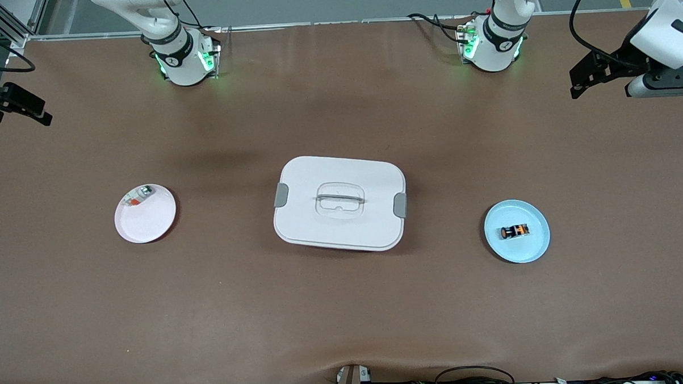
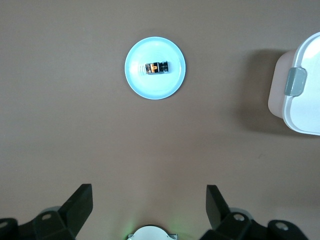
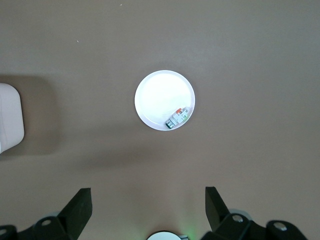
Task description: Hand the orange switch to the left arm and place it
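**A:** Your orange switch (image 1: 514,231) lies on its side in the middle of the light-blue plate (image 1: 534,248), toward the left arm's end of the tabletop (image 1: 346,317). It's tiny and round, so it will likely roll away if your jaws nudge it off-centre.

**B:** And the jaws?

**A:** Your left gripper (image 2: 149,200) hangs high over the tabletop's edge at its own end, jaws wide, holding nothing. Your right gripper (image 3: 148,200) waits the same way at its end, jaws wide and empty, looking down on the pink plate (image 1: 149,221).

**B:** Where's the real danger?

**A:** The box (image 1: 340,203). It sits mid-tabletop, squarely between the two plates. Carry the switch low and you'll probably clip the lid; hand it over above the box with a loose pinch and it may drop out of reach.

**B:** Anything else?

**A:** The pink plate already holds a small silvery-green piece (image 3: 178,118) at its rim. Place carelessly and you'll knock it.
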